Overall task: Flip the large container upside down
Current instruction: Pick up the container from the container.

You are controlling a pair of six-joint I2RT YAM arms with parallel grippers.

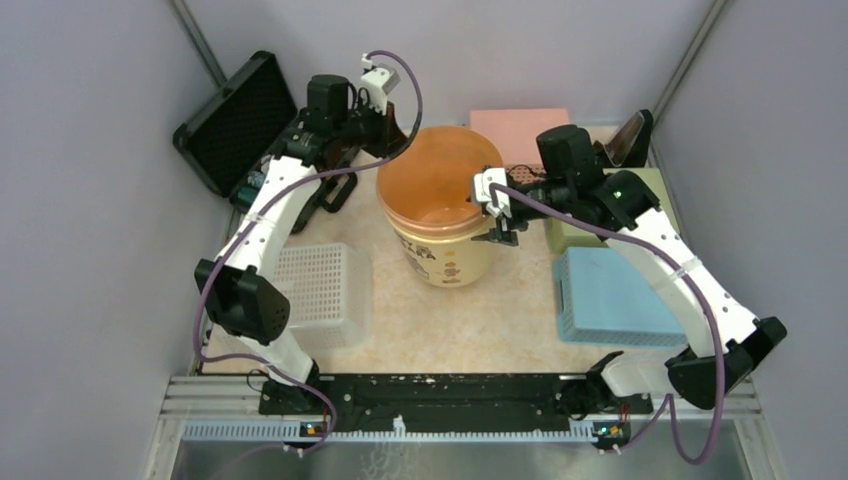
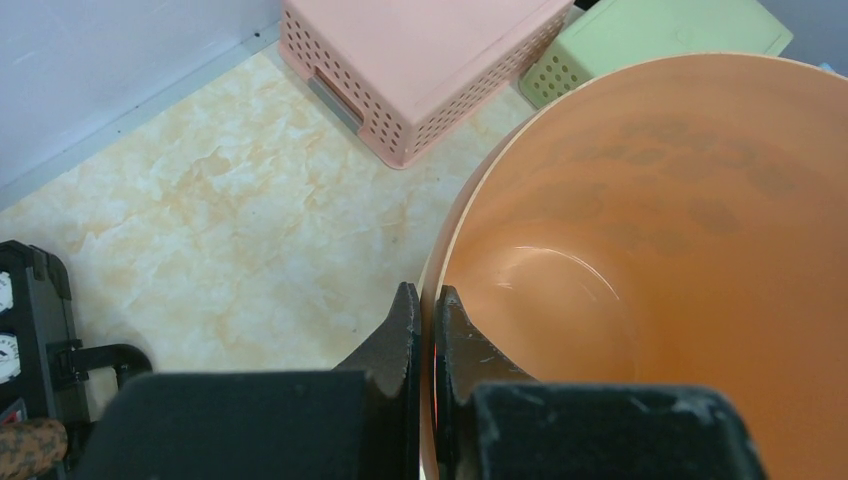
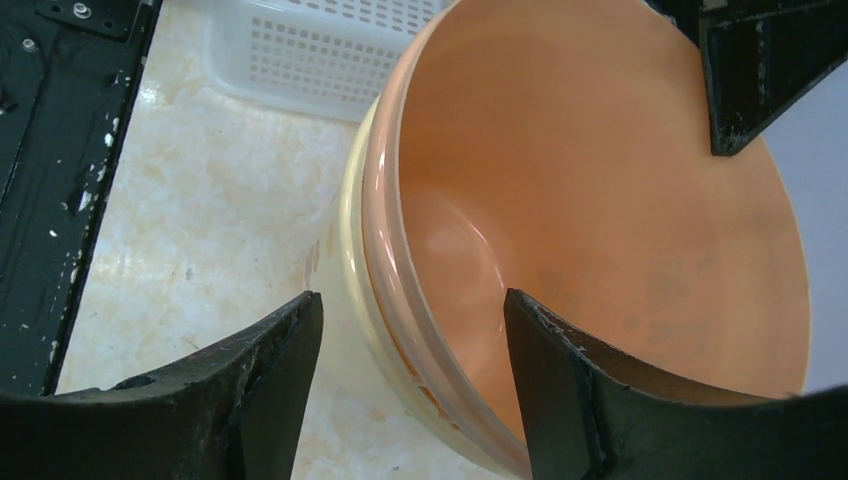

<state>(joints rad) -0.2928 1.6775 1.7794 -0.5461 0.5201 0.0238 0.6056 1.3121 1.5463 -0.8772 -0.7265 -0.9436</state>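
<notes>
1. Towards the near-left corner of the bench (image 1: 480,320) sits a white perforated basket (image 1: 320,290), and a blue basket (image 1: 610,295) lies bottom-up on the near-right side.
2. The large container (image 1: 440,205), an orange-lined bucket with a cream printed outside, stands upright and mouth-up at the middle of the bench, between the two baskets and a little farther back.
3. The right gripper (image 3: 410,315) straddles the container's right rim. Its jaws are well apart, with one finger (image 3: 280,360) outside the wall and the other inside. Gaps show on both sides, so it grips nothing.
4. The left gripper (image 2: 425,300) is at the far-left rim with its jaws pinched tight on the container's thin wall, one finger on each side.
5. Along the far edge, a pink basket (image 1: 520,135) lies upturned behind the container.
6. A green basket (image 1: 660,190) sits at the far right.
7. An open black case (image 1: 235,120) leans in the far-left corner.
</notes>
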